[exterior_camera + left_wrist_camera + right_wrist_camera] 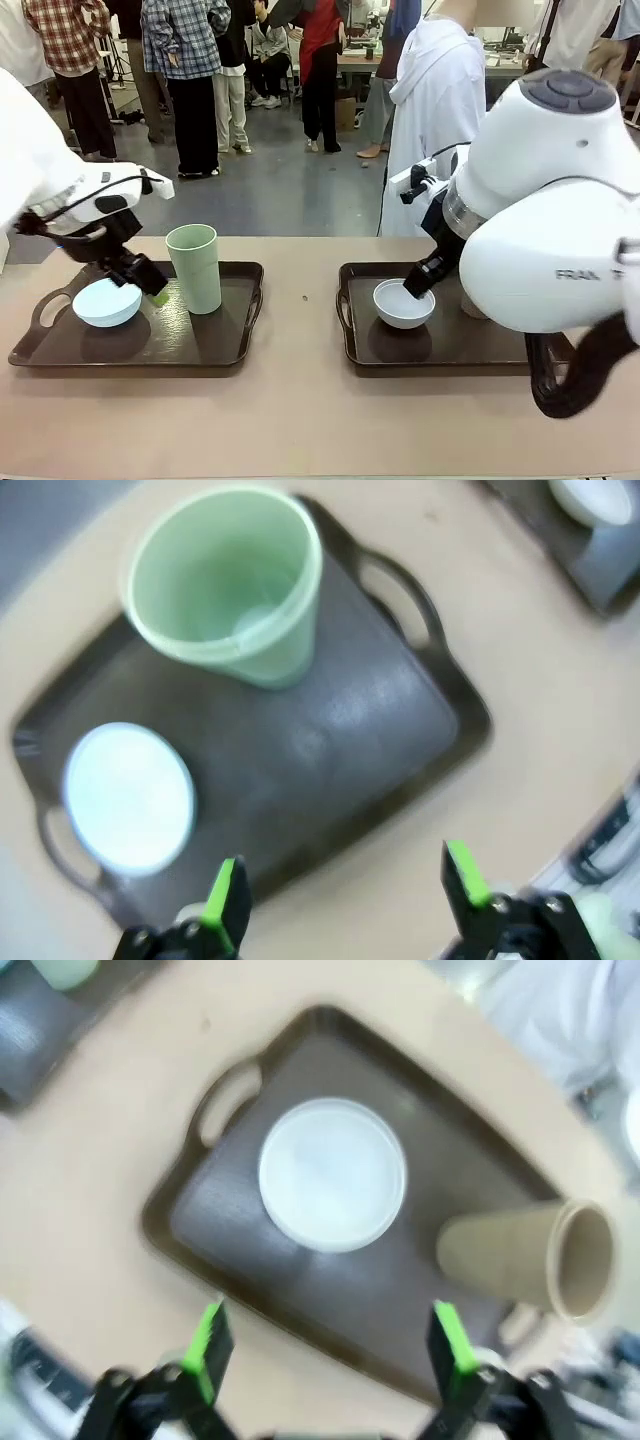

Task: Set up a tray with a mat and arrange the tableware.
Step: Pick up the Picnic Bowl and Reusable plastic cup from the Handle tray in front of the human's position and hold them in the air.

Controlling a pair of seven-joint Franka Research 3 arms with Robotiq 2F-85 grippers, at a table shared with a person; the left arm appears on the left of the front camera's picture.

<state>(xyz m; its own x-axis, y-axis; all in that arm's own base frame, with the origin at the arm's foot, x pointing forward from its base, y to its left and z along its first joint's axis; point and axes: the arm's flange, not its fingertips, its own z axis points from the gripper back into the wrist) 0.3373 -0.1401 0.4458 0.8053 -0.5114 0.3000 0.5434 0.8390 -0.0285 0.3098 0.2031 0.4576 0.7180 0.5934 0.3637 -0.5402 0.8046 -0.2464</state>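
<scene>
Front view: two dark trays lie on the worktop (300,420). On the left tray (230,345) stand the light blue bowl (107,302) and the pale green tumbler (194,268). My left tool (140,275) hangs between them, well above the bowl's rim. On the right tray (345,310) sits the whitish-grey bowl (403,305), with my right tool (420,280) well above it. They do not touch.

Left wrist view: the green pads (225,895) stand wide apart with nothing between them, so the tool is released. Bowl and tumbler sit apart on the tray, both upright.

Right wrist view: this tool's pads (210,1345) are likewise spread and empty. The bowl lies ahead of them, and the tan-brown tumbler (530,1260) is just beside it. I cannot tell whether it stands or lies.

I judge the arranging not yet complete. The next move should go down to the bowls, jaws wide, clear of the tall tumblers.
</scene>
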